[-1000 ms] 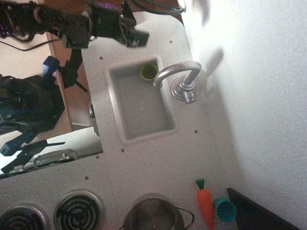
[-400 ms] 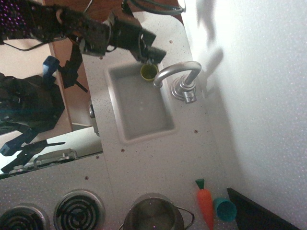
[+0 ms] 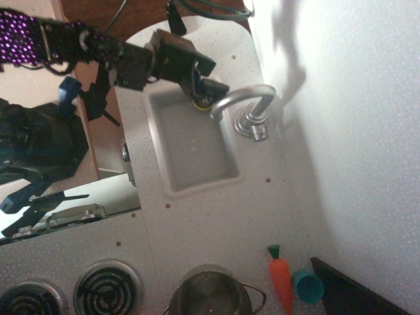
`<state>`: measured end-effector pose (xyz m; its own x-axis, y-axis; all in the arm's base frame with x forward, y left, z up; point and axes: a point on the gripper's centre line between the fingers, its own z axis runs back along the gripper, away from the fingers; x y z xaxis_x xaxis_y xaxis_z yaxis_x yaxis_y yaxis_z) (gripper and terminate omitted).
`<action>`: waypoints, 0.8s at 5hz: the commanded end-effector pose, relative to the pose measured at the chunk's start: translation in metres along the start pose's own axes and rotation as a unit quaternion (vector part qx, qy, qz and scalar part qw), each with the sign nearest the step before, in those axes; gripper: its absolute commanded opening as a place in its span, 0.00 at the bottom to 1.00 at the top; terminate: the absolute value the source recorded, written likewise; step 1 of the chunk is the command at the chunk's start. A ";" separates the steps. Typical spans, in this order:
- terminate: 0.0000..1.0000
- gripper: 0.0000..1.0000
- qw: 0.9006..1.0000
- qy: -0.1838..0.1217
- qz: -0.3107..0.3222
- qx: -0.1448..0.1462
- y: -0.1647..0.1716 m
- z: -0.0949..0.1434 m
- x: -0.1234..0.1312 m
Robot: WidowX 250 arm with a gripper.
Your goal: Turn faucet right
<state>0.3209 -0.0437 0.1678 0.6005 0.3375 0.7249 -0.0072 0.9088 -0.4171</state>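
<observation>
The faucet [image 3: 246,108] stands on the counter beside the sink [image 3: 197,177], its spout arching over the basin's far corner, where the black gripper [image 3: 209,90] (jaws' spacing impossible to tell) hovers, touching or nearly touching the spout tip.

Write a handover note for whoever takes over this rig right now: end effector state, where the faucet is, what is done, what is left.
End effector: over the sink's top corner, right beside the faucet spout tip; open or shut cannot be told, and contact with the spout is unclear.
Faucet: base on the counter by the sink's right edge, spout arching left over the sink. A yellow-green cup sits mostly hidden under the end effector.
Done: approach to the spout.
Left: push the spout to turn it right.
</observation>
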 end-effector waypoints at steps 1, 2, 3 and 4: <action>0.00 1.00 0.991 -0.047 0.063 -0.109 -0.045 -0.002 0.017; 0.00 1.00 0.982 -0.063 0.079 -0.157 -0.077 -0.008 0.030; 0.00 1.00 0.982 -0.036 0.069 -0.175 -0.102 0.008 0.004; 0.00 1.00 0.982 -0.016 0.054 -0.179 -0.113 0.013 -0.016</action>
<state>0.2983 -0.1512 0.2022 0.6043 0.4288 0.6716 0.2010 0.7336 -0.6492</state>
